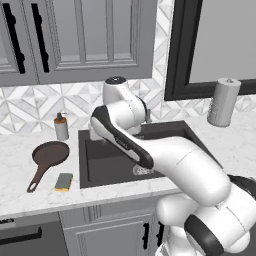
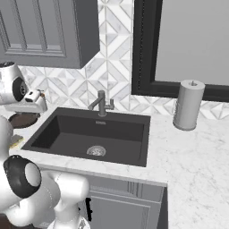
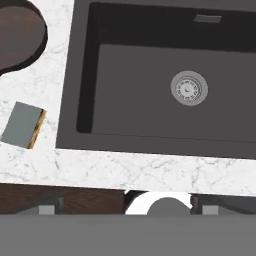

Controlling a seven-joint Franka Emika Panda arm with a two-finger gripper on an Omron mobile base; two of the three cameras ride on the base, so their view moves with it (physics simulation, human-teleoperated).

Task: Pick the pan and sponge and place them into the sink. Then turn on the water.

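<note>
Currently, as laid out:
Pan (image 1: 50,153): on counter left of sink, bowl toward the backsplash, handle running toward the front edge; not yet picked. Bowl edge also in right base view, behind the hand.
Sponge (image 1: 64,182): flat on counter, green face up, just in front of pan and near handle end, between pan and front edge; apart from sink. In hand view, yellow edge showing on one side.
Sink (image 1: 88,170): dark basin, nothing in it but the drain (image 3: 189,88); both items still outside it.
Faucet (image 2: 101,103): behind basin, centred; no water seen.
Gripper (image 3: 128,210): high over the front counter edge, camera looking straight down on sink and sponge; fingertips barely visible at bottom, spread wide, holding nothing.
Soap bottle (image 1: 61,127): by backsplash behind pan, clear of the reach.
Paper roll (image 1: 223,102): upright right of sink, well apart.
Judged step: start of task; hand raised likely to survey before reaching left to pan or sponge.
</note>
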